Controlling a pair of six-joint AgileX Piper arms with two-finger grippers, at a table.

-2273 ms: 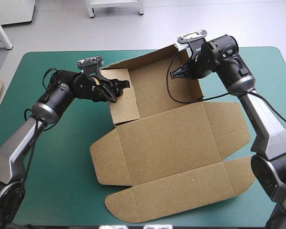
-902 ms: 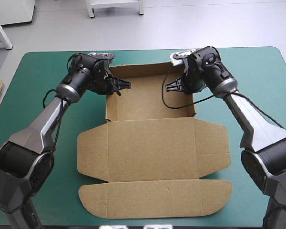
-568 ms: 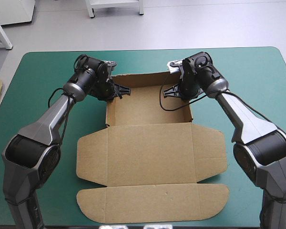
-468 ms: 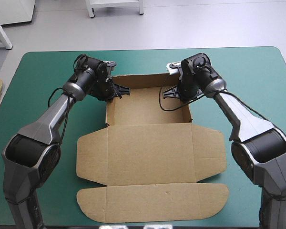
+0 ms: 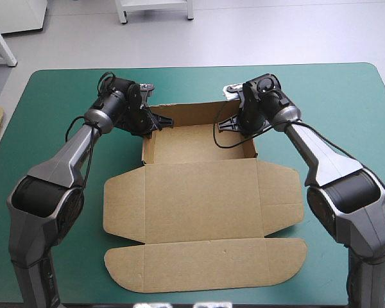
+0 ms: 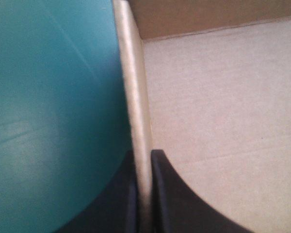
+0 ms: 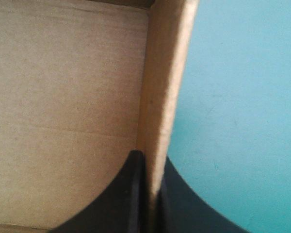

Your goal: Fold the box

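Both arms pinch the brown box (image 5: 203, 192) at mid-table, its open tray (image 5: 199, 142) toward 12 o'clock and its lid (image 5: 205, 221) flat toward 6. The left gripper (image 5: 157, 120) is clamped on the 9 o'clock wall (image 6: 133, 97), the right gripper (image 5: 226, 123) on the 3 o'clock wall (image 7: 167, 73). Seating these walls well looks to call for keeping each upright and pressing evenly, both sides together, so the sheet does not skew. Bare teal-green cover (image 5: 64, 102) at 9 and 3 o'clock gives room to draw outward, while the back wall (image 5: 186, 112) at 12 and the lid at 6 hem the grippers in.
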